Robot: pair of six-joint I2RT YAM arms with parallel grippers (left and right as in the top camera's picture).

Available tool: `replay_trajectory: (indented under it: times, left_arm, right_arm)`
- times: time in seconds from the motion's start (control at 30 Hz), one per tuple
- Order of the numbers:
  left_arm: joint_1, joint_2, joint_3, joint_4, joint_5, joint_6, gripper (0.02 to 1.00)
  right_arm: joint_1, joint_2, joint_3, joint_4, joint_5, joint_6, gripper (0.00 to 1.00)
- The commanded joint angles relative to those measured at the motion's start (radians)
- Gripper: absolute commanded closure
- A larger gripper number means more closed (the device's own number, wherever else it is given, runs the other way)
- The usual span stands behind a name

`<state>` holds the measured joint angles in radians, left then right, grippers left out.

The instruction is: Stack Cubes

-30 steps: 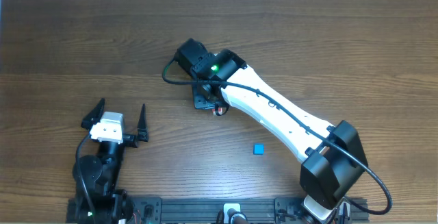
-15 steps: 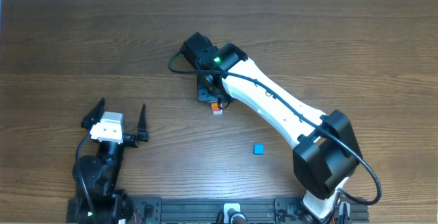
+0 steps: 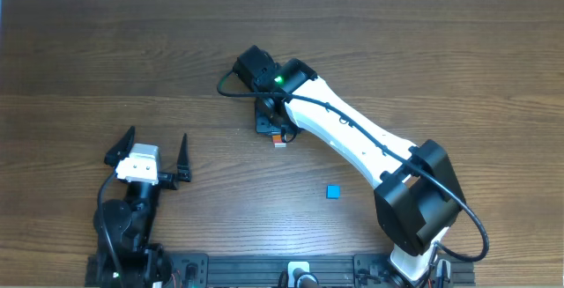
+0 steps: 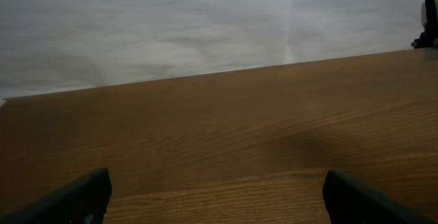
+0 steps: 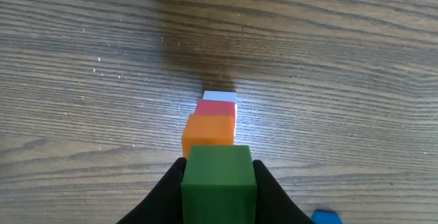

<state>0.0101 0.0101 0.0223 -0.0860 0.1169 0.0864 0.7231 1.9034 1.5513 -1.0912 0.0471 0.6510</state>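
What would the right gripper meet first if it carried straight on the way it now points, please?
Probably the orange cube: the right gripper, shut on the green cube, points down toward it, though the gap between them is unclear.

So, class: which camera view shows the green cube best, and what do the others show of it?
The right wrist view: the green cube sits close up, clamped in the right gripper. In the top view the right arm covers it. The left wrist view faces the table elsewhere.
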Motion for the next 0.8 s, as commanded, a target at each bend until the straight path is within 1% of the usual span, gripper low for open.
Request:
replay_trajectory:
  times: [0.03, 0.63, 0.73, 0.8]
  left_arm:
    - [0.007, -0.007, -0.006, 0.001, 0.006, 0.011, 0.02]
    - [0.007, -0.007, -0.006, 0.001, 0.006, 0.011, 0.02]
    - [0.007, -0.007, -0.006, 0.001, 0.006, 0.011, 0.018]
    - [0.007, -0.007, -0.006, 0.001, 0.006, 0.011, 0.02]
  right_arm:
    - [0.0, 0.015, -0.01, 0.003, -0.002, 0.006, 0.893]
    - [0.005, 0.046, -0.01, 0.032, -0.024, 0.006, 0.875]
    - [0.005, 0.046, -0.01, 0.032, -0.024, 0.006, 0.816]
    - [0.005, 0.046, -0.01, 0.031, -0.024, 0.006, 0.735]
